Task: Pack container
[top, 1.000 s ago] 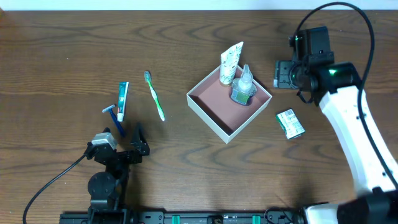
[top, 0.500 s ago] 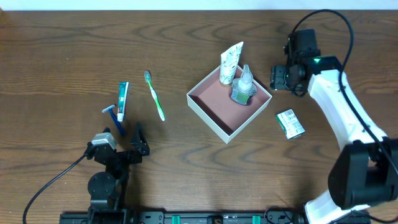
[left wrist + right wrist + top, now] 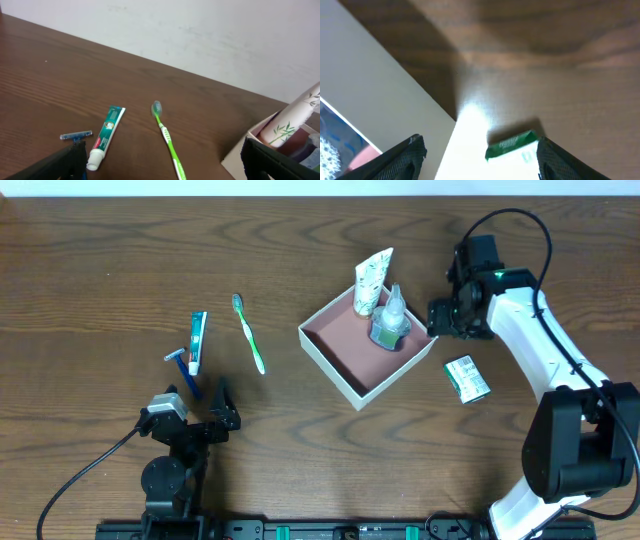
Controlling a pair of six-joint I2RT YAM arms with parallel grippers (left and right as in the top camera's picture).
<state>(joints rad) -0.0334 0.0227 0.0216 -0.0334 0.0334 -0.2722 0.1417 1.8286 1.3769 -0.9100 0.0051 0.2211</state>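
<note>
The container (image 3: 340,340) is a square white-walled box with a reddish-brown floor at the table's middle. A pale tube (image 3: 372,280) and a clear bottle (image 3: 390,320) stand in its far corner. My right gripper (image 3: 446,320) is open and empty just beside the container's right corner. In the right wrist view its fingers (image 3: 480,167) frame the container's white wall (image 3: 385,95) and a small green-and-white carton (image 3: 512,142). My left gripper (image 3: 190,425) is open and empty near the front left; in its wrist view (image 3: 165,172) it faces the toiletries.
The green-and-white carton (image 3: 466,378) lies right of the container. A green toothbrush (image 3: 249,332), a toothpaste tube (image 3: 197,340) and a blue razor (image 3: 183,365) lie at the left. They also show in the left wrist view: toothbrush (image 3: 167,140), toothpaste (image 3: 106,136), razor (image 3: 76,135).
My right gripper has moved down, close to the container's right corner. The left arm and the loose toiletries have not moved.
</note>
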